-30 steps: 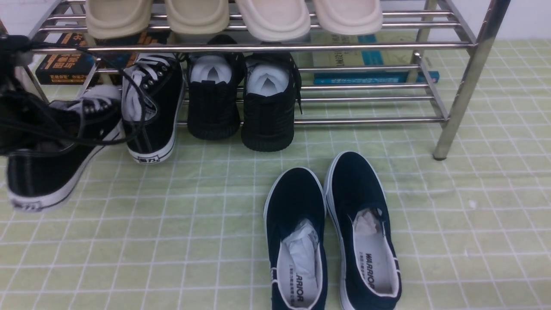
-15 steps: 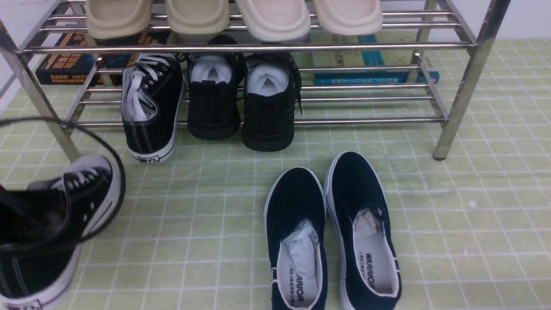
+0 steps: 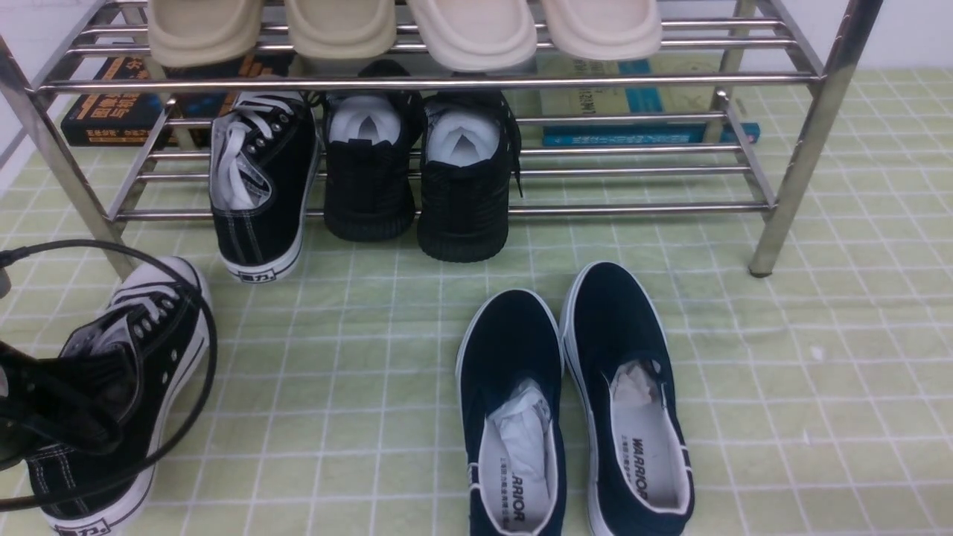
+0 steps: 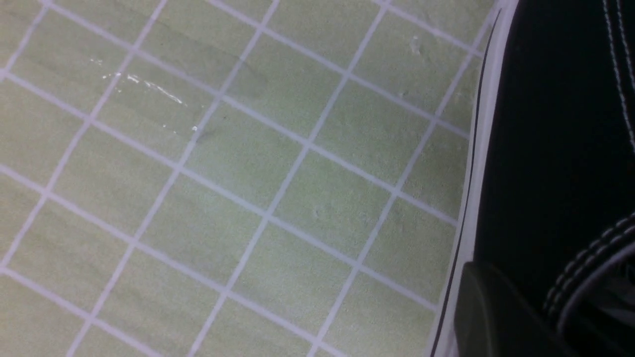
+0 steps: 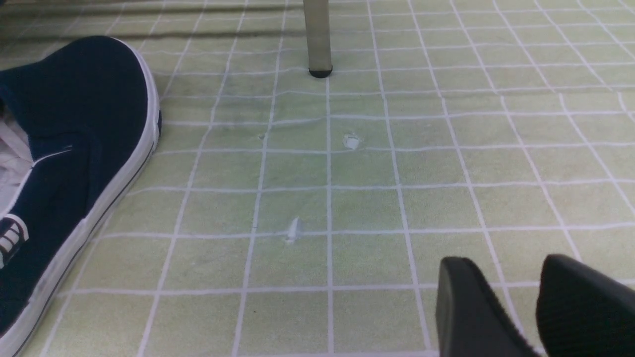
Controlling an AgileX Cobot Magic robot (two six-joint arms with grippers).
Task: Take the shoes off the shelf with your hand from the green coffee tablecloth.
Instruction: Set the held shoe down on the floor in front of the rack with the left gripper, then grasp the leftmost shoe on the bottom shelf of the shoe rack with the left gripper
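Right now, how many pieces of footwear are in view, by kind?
Canvas sneakers: 2
Knit sneakers: 2
Navy slip-ons: 2
Beige slippers: 4
Total: 10

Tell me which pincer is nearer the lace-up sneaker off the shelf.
Left. The left pincer grips that sneaker; the right pincer hovers over cloth beyond the navy slip-ons.
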